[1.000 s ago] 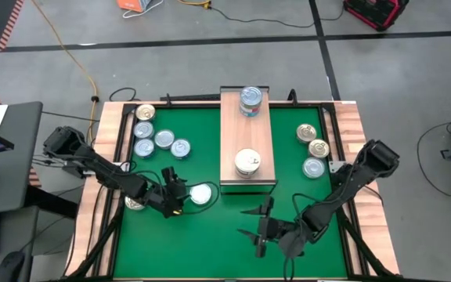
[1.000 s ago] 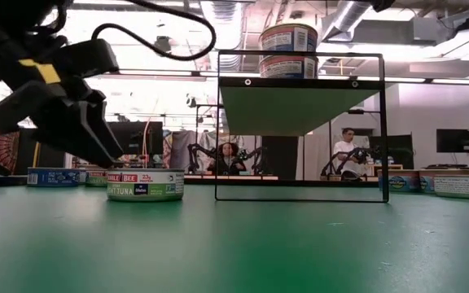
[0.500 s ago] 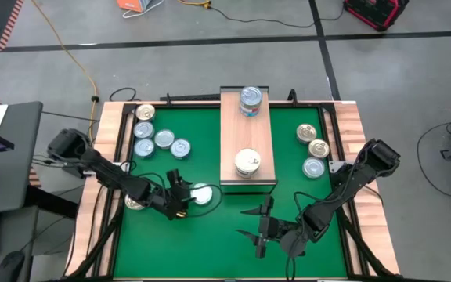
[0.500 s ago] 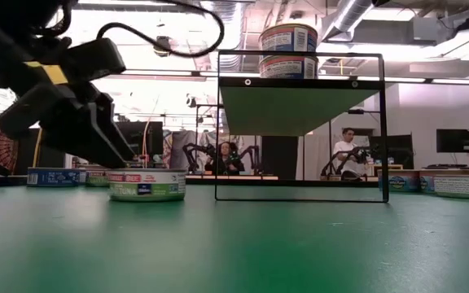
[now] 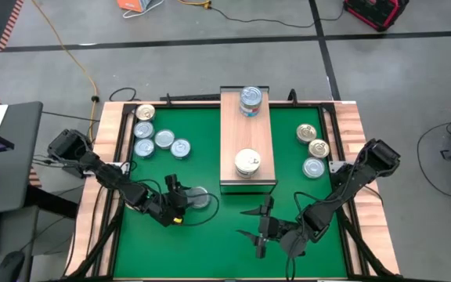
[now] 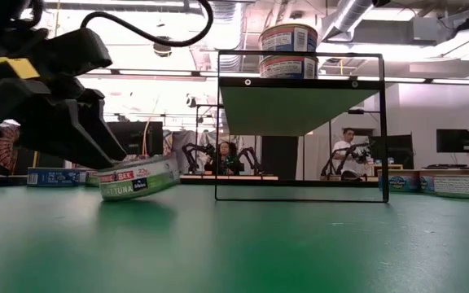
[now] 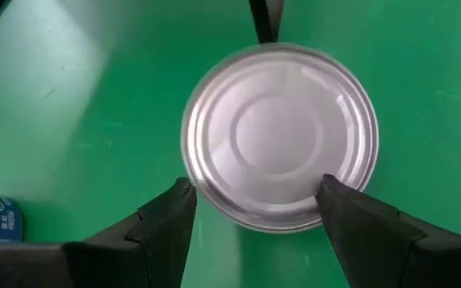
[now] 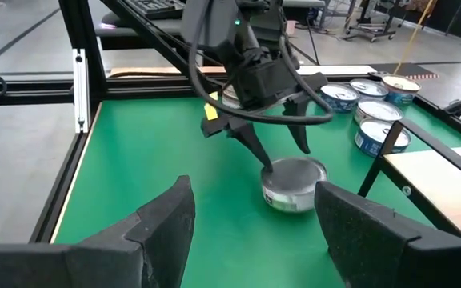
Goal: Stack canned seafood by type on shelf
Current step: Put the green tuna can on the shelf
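Observation:
A white-topped tin of canned seafood (image 5: 199, 197) lies on the green mat, left of the shelf's near end. It is tipped, with its left edge on the mat and its right side raised (image 6: 141, 177). My left gripper (image 5: 183, 200) stands open over the tin's left rim. My right gripper (image 5: 258, 227) hangs open above the mat near the front edge and touches nothing. The shelf (image 5: 247, 137), a light-wood block, carries a blue-silver stack (image 5: 250, 100) at its far end and a white-topped tin (image 5: 247, 162) at its near end. My left gripper comes slanting down from the table's left. Its two open fingertips (image 7: 181, 192) rest on the tin's rim nearest the gripper (image 7: 214, 210), one on each side. The tin leans with that rim on the mat and its far side lifted.
Blue-silver and gold tins (image 5: 155, 139) sit at the mat's far left, and three more (image 5: 313, 149) at the far right. Another tin (image 5: 135, 204) lies under my left arm. There is bare mat between the two grippers and along the near edge.
My left gripper has gone toward the table's near edge and down onto the white-topped tin, its fingers as far apart as before. The tin lay flat before; it has now tipped, right side up and left edge still on the mat.

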Available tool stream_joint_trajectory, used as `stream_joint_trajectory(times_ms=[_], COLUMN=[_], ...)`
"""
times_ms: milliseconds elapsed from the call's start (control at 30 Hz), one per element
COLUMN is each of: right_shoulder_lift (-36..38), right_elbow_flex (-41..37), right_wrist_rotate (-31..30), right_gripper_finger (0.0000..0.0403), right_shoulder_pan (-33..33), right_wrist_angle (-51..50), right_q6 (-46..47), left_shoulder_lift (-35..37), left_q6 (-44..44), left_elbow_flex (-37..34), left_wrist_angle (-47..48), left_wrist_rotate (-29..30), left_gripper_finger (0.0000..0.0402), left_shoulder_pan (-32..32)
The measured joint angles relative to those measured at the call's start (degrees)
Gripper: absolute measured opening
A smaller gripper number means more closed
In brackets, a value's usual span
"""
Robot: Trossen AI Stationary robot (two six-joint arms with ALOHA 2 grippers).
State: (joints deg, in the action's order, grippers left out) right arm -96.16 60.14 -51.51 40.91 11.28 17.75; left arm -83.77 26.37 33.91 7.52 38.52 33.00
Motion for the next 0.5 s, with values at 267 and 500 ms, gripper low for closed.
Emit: stream_joint_trajectory(times_ms=[267,500], right_shoulder_lift=[-0.6,-0.6], right_elbow_flex=[0.0,0.0], right_wrist_rotate=[0.2,0.4], right_gripper_finger=[0.0286,0.0286], right_shoulder_pan=[0.0,0.0], right_wrist_angle=[-0.4,-0.5], right_q6=[0.9,1.3], left_shoulder_lift=[-0.4,-0.2], left_q6=[1.2,7.1], left_elbow_flex=[-0.5,-0.2], left_wrist_angle=[2.8,5.1], left_wrist_rotate=[0.9,0.5], left_gripper_finger=[0.0254,0.0254], left_shoulder_pan=[2.2,2.4])
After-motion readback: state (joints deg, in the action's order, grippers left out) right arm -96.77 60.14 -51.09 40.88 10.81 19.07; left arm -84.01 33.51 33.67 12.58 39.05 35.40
